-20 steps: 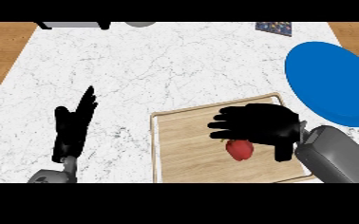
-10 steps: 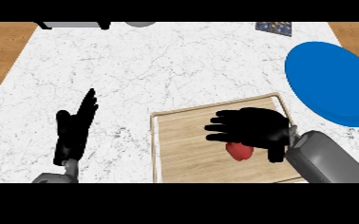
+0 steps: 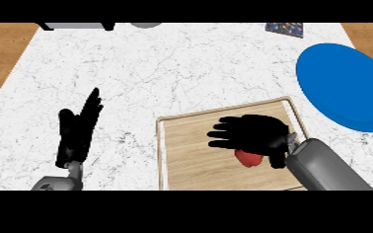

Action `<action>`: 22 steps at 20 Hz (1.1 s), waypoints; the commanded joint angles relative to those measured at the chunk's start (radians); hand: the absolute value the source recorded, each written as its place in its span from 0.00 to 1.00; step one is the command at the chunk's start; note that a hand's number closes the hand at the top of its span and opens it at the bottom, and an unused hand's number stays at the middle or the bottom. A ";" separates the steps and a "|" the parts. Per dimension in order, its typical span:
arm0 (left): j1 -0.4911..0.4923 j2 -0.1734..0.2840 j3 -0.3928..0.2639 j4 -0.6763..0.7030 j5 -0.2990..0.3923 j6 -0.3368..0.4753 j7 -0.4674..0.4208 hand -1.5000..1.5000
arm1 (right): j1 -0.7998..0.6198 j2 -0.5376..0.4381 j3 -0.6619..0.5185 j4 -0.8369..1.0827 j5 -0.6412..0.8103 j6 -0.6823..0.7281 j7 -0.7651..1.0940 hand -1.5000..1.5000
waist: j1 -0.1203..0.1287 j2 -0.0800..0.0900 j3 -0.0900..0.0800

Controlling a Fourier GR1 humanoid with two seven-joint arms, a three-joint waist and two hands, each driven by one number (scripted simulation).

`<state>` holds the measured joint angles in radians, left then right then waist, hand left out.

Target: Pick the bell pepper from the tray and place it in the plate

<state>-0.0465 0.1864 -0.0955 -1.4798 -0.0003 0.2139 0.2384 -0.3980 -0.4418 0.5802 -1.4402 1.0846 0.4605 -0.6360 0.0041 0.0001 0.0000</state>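
A red bell pepper (image 3: 249, 159) lies on the wooden tray (image 3: 189, 150) at the lower right, its top partly covered by my right hand (image 3: 255, 134). That hand hovers over it palm down, fingers spread and pointing left, thumb beside the pepper, not closed round it. The blue plate (image 3: 341, 86) lies at the right edge, partly cut off by the view. My left hand (image 3: 76, 133) rests open at the lower left, fingers up, away from the tray.
The white marble counter (image 3: 175, 69) spreads across the view. A dark box (image 3: 73, 25) and a grey round item (image 3: 146, 25) sit at the far edge, and a patterned dark object (image 3: 284, 28) at the far right.
My right hand has moved left and down over the tray, covering more of the bell pepper. The left hand has barely shifted.
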 commanded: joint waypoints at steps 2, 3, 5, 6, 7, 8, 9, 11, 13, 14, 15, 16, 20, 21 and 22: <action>0.019 0.008 0.027 0.022 0.006 -0.042 -0.050 0.50 | -0.045 -0.013 -0.019 0.055 0.062 -0.032 -0.113 1.00 | 0.001 0.000 0.000; -0.051 -0.025 0.011 0.043 -0.028 0.006 0.019 0.50 | 0.042 -0.016 0.013 -0.018 0.065 -0.062 -0.108 1.00 | -0.006 -0.001 0.000; 0.017 -0.016 0.014 -0.006 -0.015 -0.016 0.003 0.50 | -0.046 0.066 -0.026 0.113 0.065 -0.097 -0.139 1.00 | 0.003 0.000 0.000; -0.009 -0.010 0.010 -0.026 -0.024 -0.022 0.058 0.50 | -0.036 0.061 -0.033 0.109 0.075 -0.104 -0.153 1.00 | 0.001 0.000 0.000; -0.045 0.004 0.066 0.061 0.006 -0.047 -0.022 0.50 | 0.017 0.023 -0.042 0.090 0.072 -0.154 -0.186 1.00 | -0.003 0.000 0.000; -0.014 -0.006 0.058 0.020 -0.007 -0.029 -0.009 0.50 | 0.003 0.063 -0.041 0.046 0.087 -0.116 -0.147 1.00 | -0.002 -0.001 0.000; -0.044 -0.019 0.056 0.039 -0.010 -0.036 0.014 0.50 | 0.042 0.074 -0.036 0.006 0.113 -0.103 -0.117 1.00 | -0.004 -0.001 0.000; -0.007 -0.005 0.051 -0.004 -0.003 -0.061 0.019 0.50 | -0.008 0.106 -0.071 0.170 0.136 -0.244 -0.166 1.00 | 0.002 0.000 0.000; 0.006 -0.037 0.044 0.078 -0.037 -0.024 -0.084 0.50 | -0.043 0.121 -0.140 0.096 0.072 -0.176 -0.132 1.00 | -0.001 0.000 0.000; 0.069 -0.008 0.040 -0.052 -0.016 -0.045 -0.014 0.50 | -0.016 0.116 -0.159 0.099 0.064 -0.236 -0.147 1.00 | 0.004 -0.001 0.000; 0.049 -0.019 0.043 -0.013 -0.015 -0.045 -0.030 0.50 | 0.021 0.102 -0.182 0.021 0.040 -0.222 -0.129 1.00 | -0.005 -0.002 0.000; 0.037 -0.019 0.059 0.036 -0.012 -0.042 -0.063 0.50 | -0.023 0.117 -0.223 0.005 0.012 -0.231 -0.123 1.00 | -0.007 -0.002 0.000; 0.046 -0.014 0.061 -0.002 -0.010 -0.032 -0.033 0.50 | 0.011 0.170 -0.519 0.170 -0.023 -0.270 0.269 1.00 | -0.038 0.003 0.001; 0.041 -0.013 0.066 -0.012 -0.015 -0.019 -0.018 0.50 | 0.049 0.167 -0.575 0.198 -0.023 -0.302 0.337 1.00 | -0.059 0.004 0.004; 0.037 -0.021 0.066 -0.006 -0.009 -0.018 -0.022 0.50 | 0.038 0.170 -0.647 0.222 -0.043 -0.306 0.410 1.00 | -0.074 0.010 0.003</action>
<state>-0.0095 0.1708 -0.0378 -1.4823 -0.0135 0.1845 0.2126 -0.3775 -0.2942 0.1404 -1.2920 1.0804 0.1917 -0.4578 -0.0330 0.0029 0.0018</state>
